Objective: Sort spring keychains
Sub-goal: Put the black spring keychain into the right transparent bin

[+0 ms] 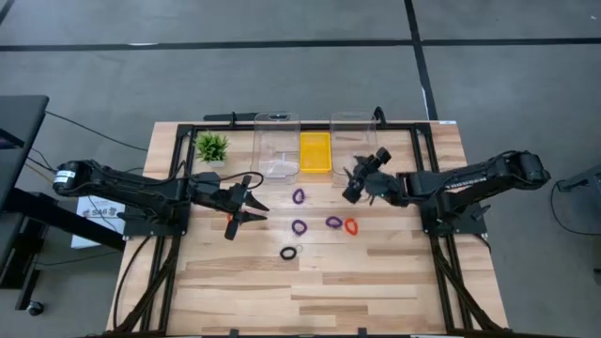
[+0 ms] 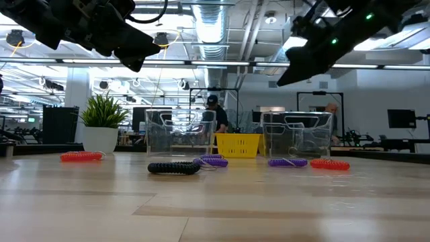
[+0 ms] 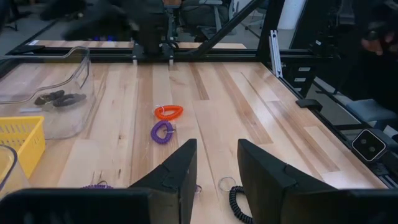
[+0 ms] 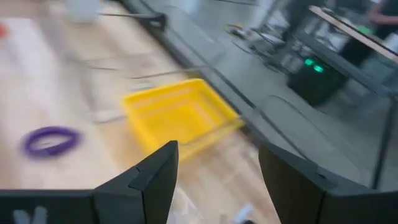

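purple and orange spring keychains (image 1: 299,226) lie unsorted on the tabletop (image 1: 376,272) — both pincers, left (image 1: 246,199) and right (image 1: 354,184), hover released; next, descend onto one

No text, label or number can be read here — none legible anywhere.

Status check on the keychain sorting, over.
Left gripper open, empty, over table left of most of the keychains. Right gripper open, empty, near the yellow basket. Purple keychains, one orange, one black loose mid-table, another orange under the left gripper. Nothing blocking.
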`<state>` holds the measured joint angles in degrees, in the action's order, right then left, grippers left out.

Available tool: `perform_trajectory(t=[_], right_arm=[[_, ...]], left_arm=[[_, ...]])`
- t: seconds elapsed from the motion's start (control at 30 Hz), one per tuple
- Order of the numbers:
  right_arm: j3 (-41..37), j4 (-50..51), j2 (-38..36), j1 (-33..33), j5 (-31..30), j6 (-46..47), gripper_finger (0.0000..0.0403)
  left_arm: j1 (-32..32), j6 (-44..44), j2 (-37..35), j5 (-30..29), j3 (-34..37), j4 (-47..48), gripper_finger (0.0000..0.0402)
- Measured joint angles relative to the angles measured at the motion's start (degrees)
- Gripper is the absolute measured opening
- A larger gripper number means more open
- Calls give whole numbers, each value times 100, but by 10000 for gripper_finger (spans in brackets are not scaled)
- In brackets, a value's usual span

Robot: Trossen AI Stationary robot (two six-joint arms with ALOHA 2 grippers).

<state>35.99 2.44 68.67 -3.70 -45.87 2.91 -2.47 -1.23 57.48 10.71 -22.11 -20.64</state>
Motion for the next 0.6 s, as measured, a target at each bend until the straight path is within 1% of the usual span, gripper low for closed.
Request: perform_trajectory(t=[0.07, 0.23, 0.3, 0.5, 0.6], right_arm=[[0, 14, -1, -276, 281, -42, 217], [0, 32, 0, -846, 1398, -205, 217], [0, 49, 1, -1028, 1584, -204, 217], [0, 315, 2, -1406, 1673, -191, 217], [-9, 481, 2, -1503, 2179, -187, 217]], left_arm=[[-1, 0, 1, -1, 0, -1, 113], [1, 9, 1, 2, 0, -92, 113], [-10, 20, 1, -1, 0, -248, 113], [-258, 22, 1, 4, 0, -625, 113], [-446, 21, 1, 4, 0, -682, 113]])
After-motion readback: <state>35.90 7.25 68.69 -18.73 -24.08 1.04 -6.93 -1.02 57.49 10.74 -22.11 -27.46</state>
